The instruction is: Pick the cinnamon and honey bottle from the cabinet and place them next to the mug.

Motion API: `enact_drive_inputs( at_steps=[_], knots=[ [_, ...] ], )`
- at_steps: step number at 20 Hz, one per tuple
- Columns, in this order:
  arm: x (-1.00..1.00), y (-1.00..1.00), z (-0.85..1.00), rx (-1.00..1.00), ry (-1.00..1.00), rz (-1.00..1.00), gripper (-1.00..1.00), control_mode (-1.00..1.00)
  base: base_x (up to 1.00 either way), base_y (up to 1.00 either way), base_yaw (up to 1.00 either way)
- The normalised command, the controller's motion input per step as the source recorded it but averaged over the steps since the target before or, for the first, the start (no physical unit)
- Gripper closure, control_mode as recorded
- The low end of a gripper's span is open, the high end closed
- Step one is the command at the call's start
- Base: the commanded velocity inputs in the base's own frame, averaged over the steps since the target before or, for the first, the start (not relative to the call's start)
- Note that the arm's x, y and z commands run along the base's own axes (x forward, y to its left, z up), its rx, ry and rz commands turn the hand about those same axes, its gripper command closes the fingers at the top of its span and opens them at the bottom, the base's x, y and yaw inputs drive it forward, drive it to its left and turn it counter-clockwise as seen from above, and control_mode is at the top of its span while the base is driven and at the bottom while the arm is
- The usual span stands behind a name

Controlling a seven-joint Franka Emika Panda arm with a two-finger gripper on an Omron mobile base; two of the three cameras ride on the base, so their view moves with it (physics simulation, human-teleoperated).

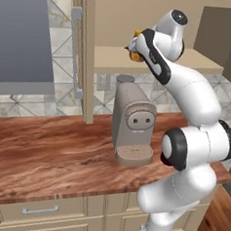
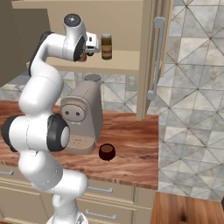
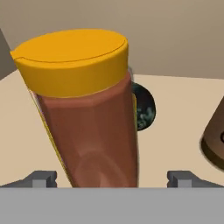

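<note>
The honey bottle [image 3: 87,118], with an orange-yellow end and a reddish-brown body, stands on the cabinet's shelf board [image 3: 175,131] between my two finger tips, one on each side with a gap to the bottle. My gripper [image 3: 116,179] is open around it, reaching into the cabinet [image 1: 111,58]. Part of the bottle [image 1: 136,55] shows orange by the hand. The cinnamon [image 2: 106,46], a dark-brown jar, stands on the shelf just right of the hand, its edge [image 3: 214,140] beside the bottle. The mug [image 2: 106,152] sits on the wooden counter beside the coffee machine.
A small black rounded object [image 3: 144,107] lies on the shelf behind the honey bottle. The beige coffee machine [image 1: 133,123] stands on the counter [image 1: 46,151] under the shelf. The cabinet door [image 2: 151,57] hangs open at the side. Drawers [image 1: 40,211] run below the counter.
</note>
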Motion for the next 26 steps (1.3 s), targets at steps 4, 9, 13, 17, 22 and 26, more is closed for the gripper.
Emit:
enact_drive_inputs(
  at_steps=[4,9,13,17,22,26],
  knots=[
    [0.13,0.02,0.0,0.0,0.0,0.0,-1.0,-1.0,0.0,0.0,0.0],
    [0.13,0.0,0.0,0.0,0.0,0.0,-1.0,-1.0,0.0,0.0,0.0],
    [0.07,0.01,0.0,0.0,0.0,0.0,-1.0,-1.0,0.0,0.0,0.0],
    [0.0,0.04,0.0,0.0,0.0,0.0,-1.0,-1.0,0.0,0.0,0.0],
    [0.0,0.0,0.0,0.0,0.0,0.0,1.0,-1.0,0.0,0.0,0.0],
    [0.0,0.0,0.0,0.0,0.0,0.0,1.0,-1.0,0.0,0.0,0.0]
  ],
)
